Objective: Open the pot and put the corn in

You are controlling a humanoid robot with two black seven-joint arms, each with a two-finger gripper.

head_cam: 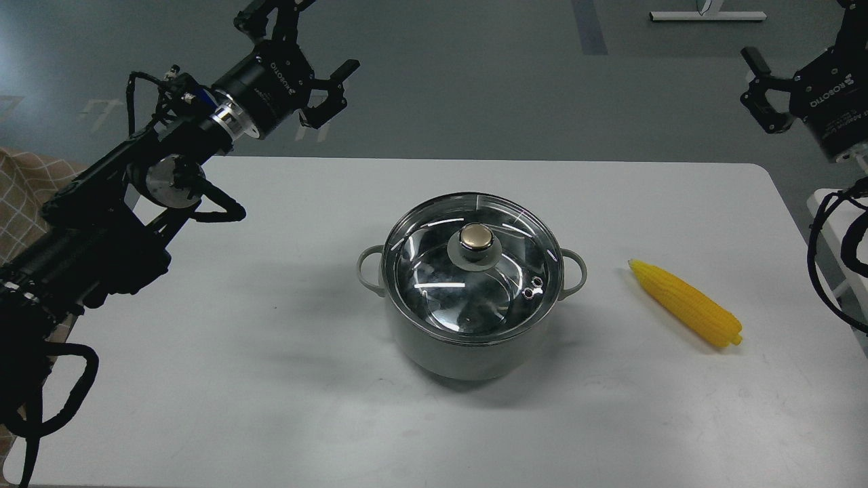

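Grey-green pot (468, 346), yellow corn (686, 303), white table (271, 379).

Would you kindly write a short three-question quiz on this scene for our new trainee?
1. True or false: the glass lid is already off the pot.
2. On which side of the pot, in the head view, does the corn lie?
3. Which is holding something: A) left gripper, B) right gripper, C) neither?

Key: 1 false, the lid sits on the pot. 2 the right. 3 C, both hang empty, fingers spread.

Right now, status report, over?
Left gripper open, right gripper open, both raised, empty. Lid on pot. Corn on table, right of pot.
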